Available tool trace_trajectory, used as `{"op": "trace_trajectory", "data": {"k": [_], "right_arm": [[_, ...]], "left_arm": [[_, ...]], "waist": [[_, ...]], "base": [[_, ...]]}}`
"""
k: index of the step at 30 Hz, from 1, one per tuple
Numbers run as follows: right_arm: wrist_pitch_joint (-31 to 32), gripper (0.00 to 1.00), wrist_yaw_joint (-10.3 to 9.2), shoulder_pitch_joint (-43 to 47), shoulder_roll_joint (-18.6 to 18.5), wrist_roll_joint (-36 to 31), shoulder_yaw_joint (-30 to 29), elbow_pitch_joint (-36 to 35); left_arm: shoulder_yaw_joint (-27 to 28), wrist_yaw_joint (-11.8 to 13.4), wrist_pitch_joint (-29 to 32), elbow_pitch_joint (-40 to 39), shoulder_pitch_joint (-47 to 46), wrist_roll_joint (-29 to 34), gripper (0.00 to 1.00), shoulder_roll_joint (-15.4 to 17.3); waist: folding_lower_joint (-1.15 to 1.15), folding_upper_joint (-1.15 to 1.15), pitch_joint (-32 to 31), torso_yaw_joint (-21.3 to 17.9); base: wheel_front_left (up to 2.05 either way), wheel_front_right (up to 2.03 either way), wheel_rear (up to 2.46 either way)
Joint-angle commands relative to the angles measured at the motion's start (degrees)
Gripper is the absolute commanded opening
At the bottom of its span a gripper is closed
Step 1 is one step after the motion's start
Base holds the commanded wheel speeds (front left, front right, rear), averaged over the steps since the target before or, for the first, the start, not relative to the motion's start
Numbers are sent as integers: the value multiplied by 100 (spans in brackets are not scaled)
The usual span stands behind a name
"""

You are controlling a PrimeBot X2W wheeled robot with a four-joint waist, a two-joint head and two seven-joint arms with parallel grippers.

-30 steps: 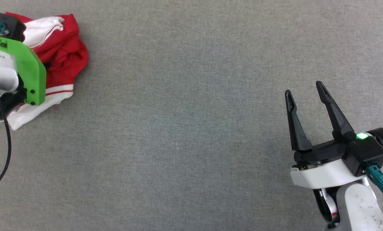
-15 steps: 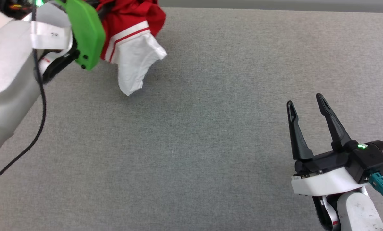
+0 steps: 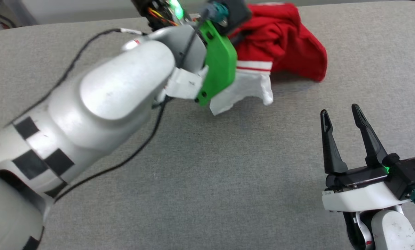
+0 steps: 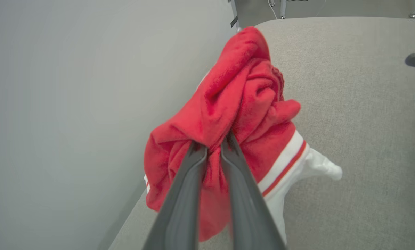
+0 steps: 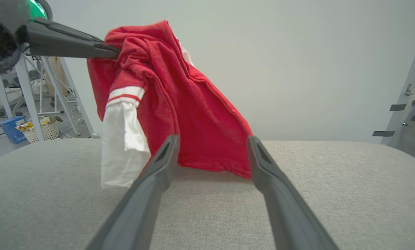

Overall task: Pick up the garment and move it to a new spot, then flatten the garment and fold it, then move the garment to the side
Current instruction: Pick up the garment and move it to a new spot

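At the bench's [image 3: 207,166] far edge, right of middle, the garment [image 3: 284,45] hangs bunched from the left jaws, pinched narrow on a red fold near its top. Right jaws wide and empty, near the front right corner. Soft, light, limp fabric, so it should sag and drape; shoulder seams or hem corners look the best holds for flattening. One white sleeve [image 3: 245,92] dangles. Collar and other sleeve buried in folds. Green bracket [image 3: 218,69] hides the left jaws in head view. Can't tell if the hem touches the bench.

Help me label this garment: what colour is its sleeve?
The sleeve is white with a red-striped seam band; clearest in the right wrist view.
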Motion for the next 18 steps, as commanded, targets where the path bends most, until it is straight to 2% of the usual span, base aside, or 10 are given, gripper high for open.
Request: {"op": "trace_trajectory", "data": {"k": [1,4,9,15,18], "right_arm": [[-27,100,-5,41,-7,45,-16,-22],[-27,100,-5,34,-7,111,-17,-29],[-27,100,-5,16,-7,171,-31,-28],[-27,100,-5,-6,-7,172,-50,-3],[-27,100,-5,-2,-7,147,-97,21]], "left_arm": [[-39,10,9,-23,274,99,0,-147],[-58,10,186,-30,889,329,0,-482],[-61,10,464,3,1856,766,0,-854],[-62,10,555,212,2549,957,0,-1132],[-62,10,303,332,2617,951,0,-1200]], "waist": [[0,0,50,-217],[0,0,109,-331],[0,0,198,-420],[0,0,246,-444],[0,0,213,-403]], "base": [[0,0,0],[0,0,0],[0,0,0],[0,0,0],[0,0,0]]}}
